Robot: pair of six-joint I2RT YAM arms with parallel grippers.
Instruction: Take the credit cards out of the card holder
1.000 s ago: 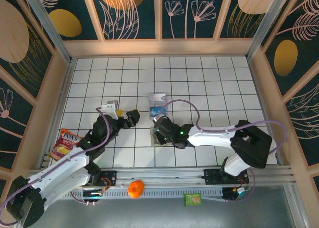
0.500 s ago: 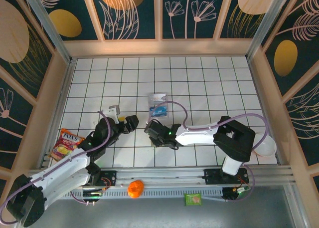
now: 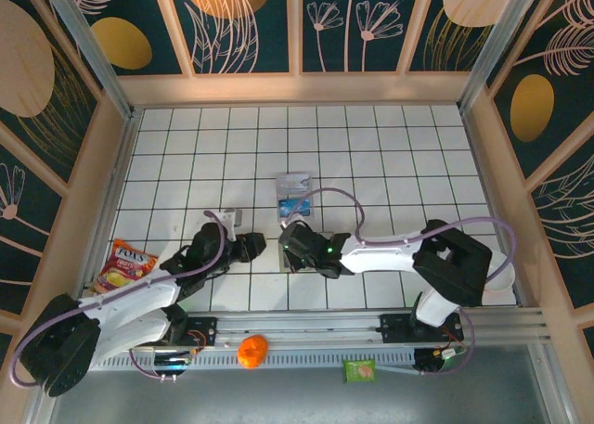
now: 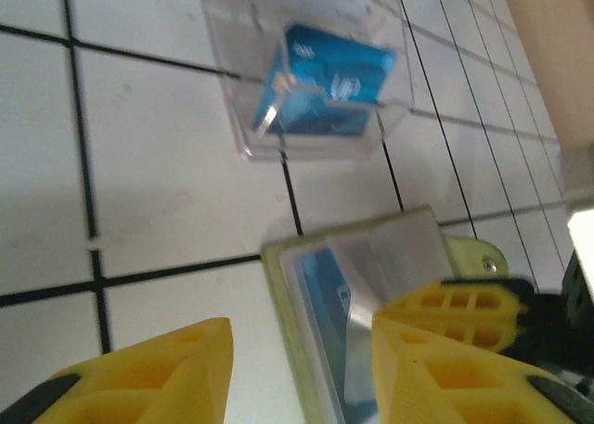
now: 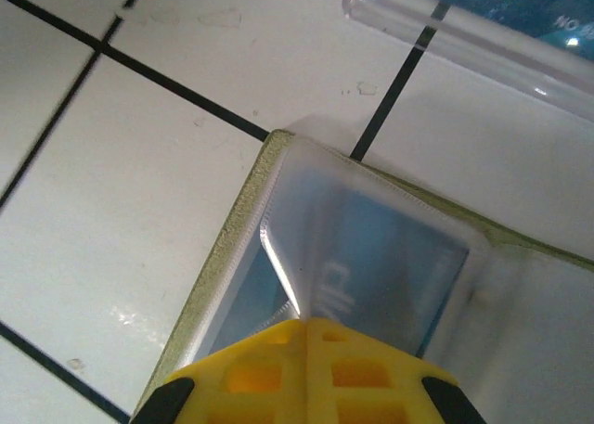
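Your right gripper [image 5: 304, 324] has its jaws pressed together at the left pocket of the card holder [image 5: 237, 229]. The holder lies open and flat on the worktop, close to the middle of the near edge. The jaws pinch a thin pale layer. From the right wrist view it looks like the holder's clear sleeve rather than a card, though the blur leaves that unsure. One of the credit cards [image 5: 390, 257], a blue one, lies under that film inside the holder.

Your left gripper [image 4: 302, 336] has its jaws apart and grips nothing. One finger is over the bare tile and the other over the holder's edge.

- **Holder comes up:** if you pull with the right gripper now, the whole holder will probably lift or slide with it. Nothing pins it, and the sleeve is part of it.
- **Card slips:** if the pinch is on a card after all, so shallow a bite may let go partway out.
- **Fingers meet:** the right fingertips sit just beside the left gripper's finger over the holder. Closing the left gripper further could knock the two together.
- **Case gets pushed:** the clear case [image 4: 306, 99], which holds another blue card, lies just beyond the holder toward the far edge. A shove that way would push it along.
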